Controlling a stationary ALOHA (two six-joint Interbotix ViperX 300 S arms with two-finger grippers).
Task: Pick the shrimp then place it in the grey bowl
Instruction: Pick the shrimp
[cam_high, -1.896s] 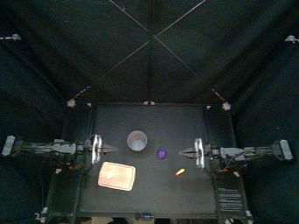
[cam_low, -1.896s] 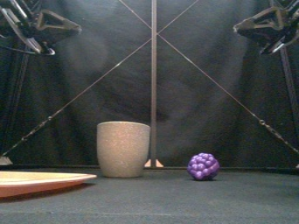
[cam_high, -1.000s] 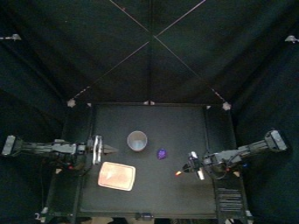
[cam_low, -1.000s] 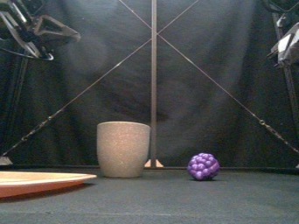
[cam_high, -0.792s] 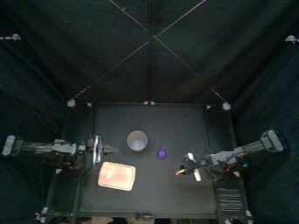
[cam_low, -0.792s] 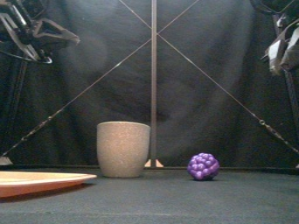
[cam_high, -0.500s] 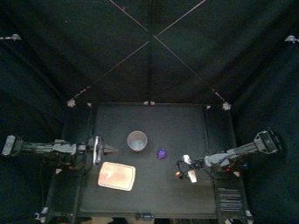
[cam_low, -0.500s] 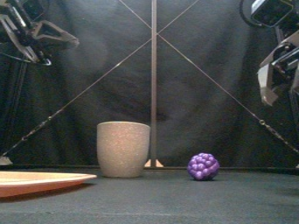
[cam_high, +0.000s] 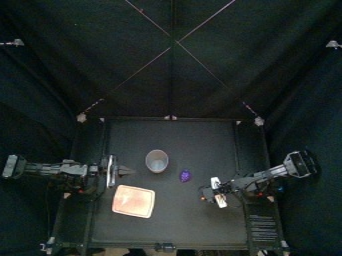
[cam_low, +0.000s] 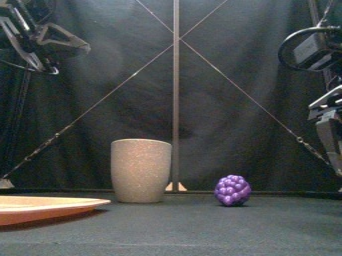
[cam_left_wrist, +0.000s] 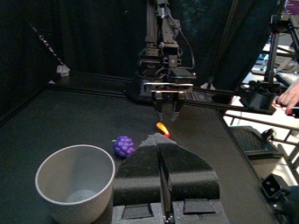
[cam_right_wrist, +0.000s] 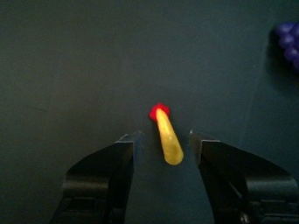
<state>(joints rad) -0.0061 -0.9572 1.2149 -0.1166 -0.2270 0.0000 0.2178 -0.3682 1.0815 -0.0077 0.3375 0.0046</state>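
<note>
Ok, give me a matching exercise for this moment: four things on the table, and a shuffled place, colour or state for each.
Things:
1 shrimp
2 cup
3 grapes
4 tray

Descriptions:
a purple, right of the cup in the front view
b between the open jaws of the right end effector
c flat, at the table's front left
d grey, standing upright

Pairs: 1-b, 2-d, 3-a, 4-c
</note>
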